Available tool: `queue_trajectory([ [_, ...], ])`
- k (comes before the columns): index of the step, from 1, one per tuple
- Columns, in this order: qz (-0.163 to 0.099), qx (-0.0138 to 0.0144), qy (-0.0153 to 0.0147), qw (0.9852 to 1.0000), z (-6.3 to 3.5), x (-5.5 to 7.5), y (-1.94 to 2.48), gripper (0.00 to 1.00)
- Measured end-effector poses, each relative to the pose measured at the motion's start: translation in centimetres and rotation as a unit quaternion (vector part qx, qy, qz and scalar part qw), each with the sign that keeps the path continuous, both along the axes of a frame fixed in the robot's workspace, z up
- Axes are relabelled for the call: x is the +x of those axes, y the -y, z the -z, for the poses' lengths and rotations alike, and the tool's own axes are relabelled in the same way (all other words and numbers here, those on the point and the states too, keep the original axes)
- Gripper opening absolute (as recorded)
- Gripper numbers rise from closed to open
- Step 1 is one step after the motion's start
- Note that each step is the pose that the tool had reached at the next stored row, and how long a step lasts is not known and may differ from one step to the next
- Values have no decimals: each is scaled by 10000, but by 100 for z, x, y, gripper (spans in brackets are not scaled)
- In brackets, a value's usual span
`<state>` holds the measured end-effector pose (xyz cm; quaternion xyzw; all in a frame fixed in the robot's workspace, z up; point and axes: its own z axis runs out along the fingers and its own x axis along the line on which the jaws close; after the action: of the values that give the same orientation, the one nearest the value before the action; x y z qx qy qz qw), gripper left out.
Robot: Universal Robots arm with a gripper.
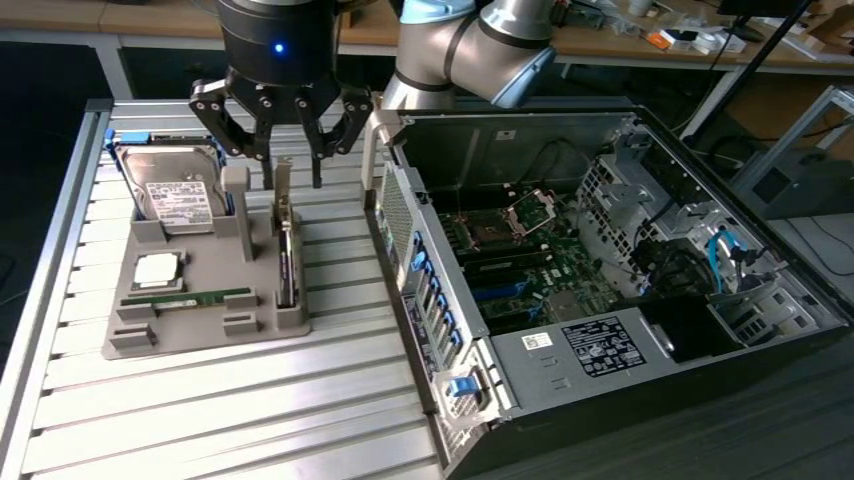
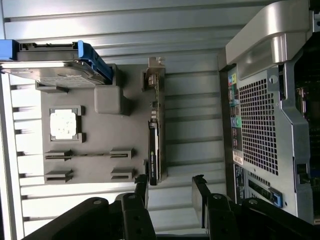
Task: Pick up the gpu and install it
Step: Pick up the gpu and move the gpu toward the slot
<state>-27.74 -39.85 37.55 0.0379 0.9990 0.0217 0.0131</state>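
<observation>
The gpu (image 1: 284, 255) stands on edge in a slot along the grey holder tray (image 1: 200, 325), on the side nearest the computer case; it looks thin and dark, with its silver bracket at the far end. My gripper (image 1: 284, 168) hangs part open well above its nearer part and touches nothing. In the wrist view the gpu (image 2: 153, 145) lies edge-on ahead of the gripper (image 2: 170, 187), roughly in line with one of the two black fingertips (image 2: 141, 184) rather than centred between them.
The tray also holds a silver hard drive (image 1: 174, 185) in a blue-edged bracket, a square CPU (image 1: 158, 268) and a green memory stick (image 1: 187, 297). The open computer case (image 1: 574, 280) lies at the exterior view's right, motherboard exposed. Both rest on a ribbed metal table (image 1: 240, 400).
</observation>
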Motion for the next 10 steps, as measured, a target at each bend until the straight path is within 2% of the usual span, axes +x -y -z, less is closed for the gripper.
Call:
queue_trajectory([
  [10,0,-1,-1,10000,17,0,-5,48],
])
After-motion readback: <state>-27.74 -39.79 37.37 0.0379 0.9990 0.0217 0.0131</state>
